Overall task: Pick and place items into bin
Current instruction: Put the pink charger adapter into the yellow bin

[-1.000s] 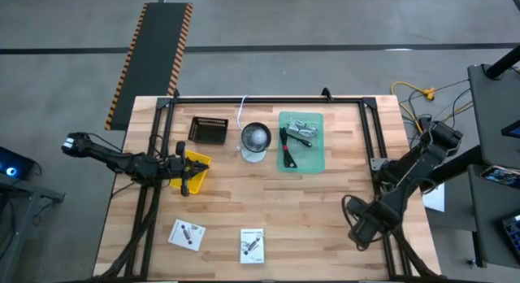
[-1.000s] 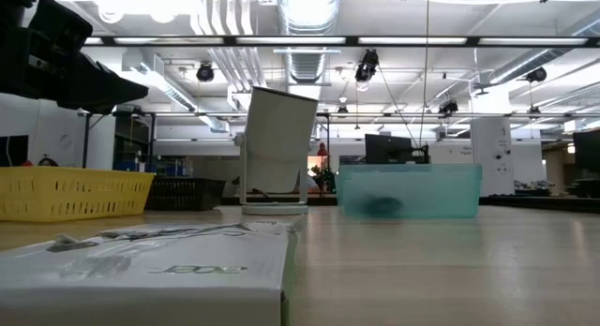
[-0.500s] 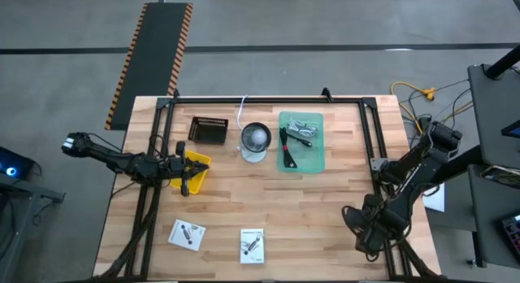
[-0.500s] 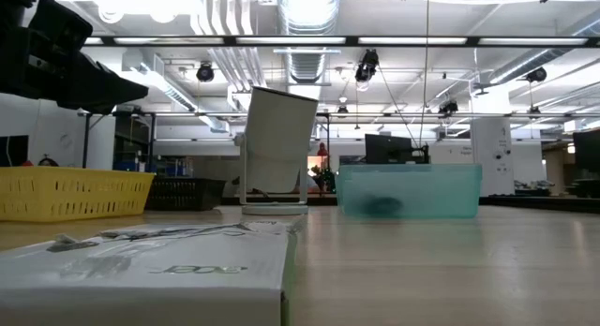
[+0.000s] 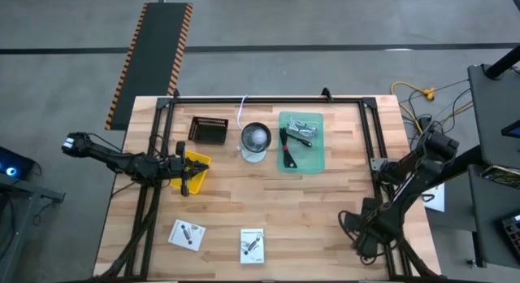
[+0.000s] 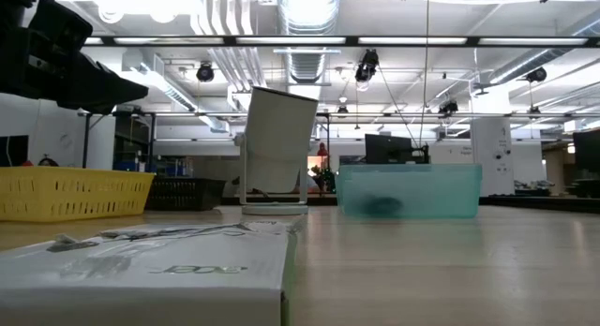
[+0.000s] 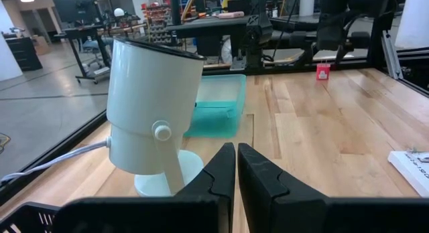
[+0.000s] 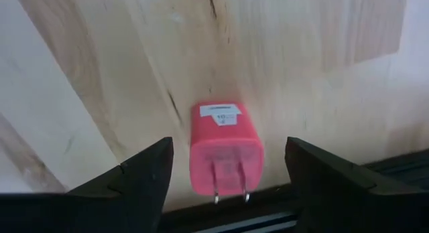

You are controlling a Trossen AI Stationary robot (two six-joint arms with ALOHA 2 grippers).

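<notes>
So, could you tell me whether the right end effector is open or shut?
Open: the right end effector has its fingers spread either side of the red plug adapter, not touching.

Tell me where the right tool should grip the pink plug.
Grip the pink plug across its two smooth side faces, coming straight down from above. It lies flat on the wooden table, prongs toward the table's edge, and the right tool is open with one finger on either side.

The flat white box [image 6: 150, 270] nearest the low camera carries the brand "acer", seen upside down; the label on the pink-red plug [image 8: 224, 149] is too small to read.
</notes>
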